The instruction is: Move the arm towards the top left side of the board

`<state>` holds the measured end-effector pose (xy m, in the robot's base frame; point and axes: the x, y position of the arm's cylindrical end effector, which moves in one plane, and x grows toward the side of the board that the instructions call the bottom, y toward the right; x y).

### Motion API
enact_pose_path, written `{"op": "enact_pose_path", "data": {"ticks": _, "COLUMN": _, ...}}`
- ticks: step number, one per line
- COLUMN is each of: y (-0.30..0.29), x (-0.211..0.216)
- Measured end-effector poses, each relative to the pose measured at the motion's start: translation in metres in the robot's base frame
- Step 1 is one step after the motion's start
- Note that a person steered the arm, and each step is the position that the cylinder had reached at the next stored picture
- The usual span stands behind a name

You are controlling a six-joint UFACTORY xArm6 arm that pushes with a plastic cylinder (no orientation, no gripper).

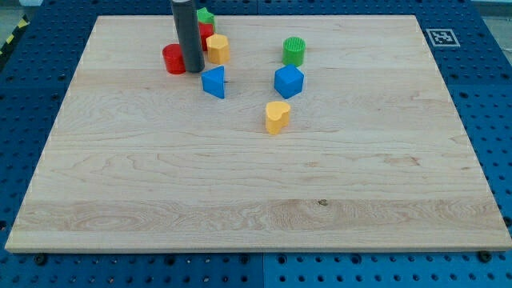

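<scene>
My rod carries no pincer, so there is no open or closed state to report. My tip (194, 70) rests on the wooden board (256, 200) near its top edge, left of centre. A red cylinder (174, 59) sits just beside the tip on the view's left. A yellow block (218, 49) sits just to its right. Behind the rod, a second red block (206, 36) and a green block (206, 16) are partly hidden. A blue block (214, 82) lies just below and right of the tip. Further right stand a green cylinder (294, 51), a blue cube-like block (289, 81) and a yellow heart-like block (277, 117). The board's top left corner lies well apart from the tip.
</scene>
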<state>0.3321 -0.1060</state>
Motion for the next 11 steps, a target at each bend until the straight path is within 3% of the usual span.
{"op": "enact_pose_path", "data": {"ticks": 2, "y": -0.003, "x": 0.024}}
{"op": "enact_pose_path", "data": {"ticks": 4, "y": -0.084, "x": 0.024}}
{"op": "enact_pose_path", "data": {"ticks": 5, "y": -0.122, "x": -0.007}}
{"op": "enact_pose_path", "data": {"ticks": 7, "y": -0.130, "x": -0.105}}
{"op": "enact_pose_path", "data": {"ticks": 8, "y": -0.128, "x": -0.133}}
{"op": "enact_pose_path", "data": {"ticks": 11, "y": -0.100, "x": -0.140}}
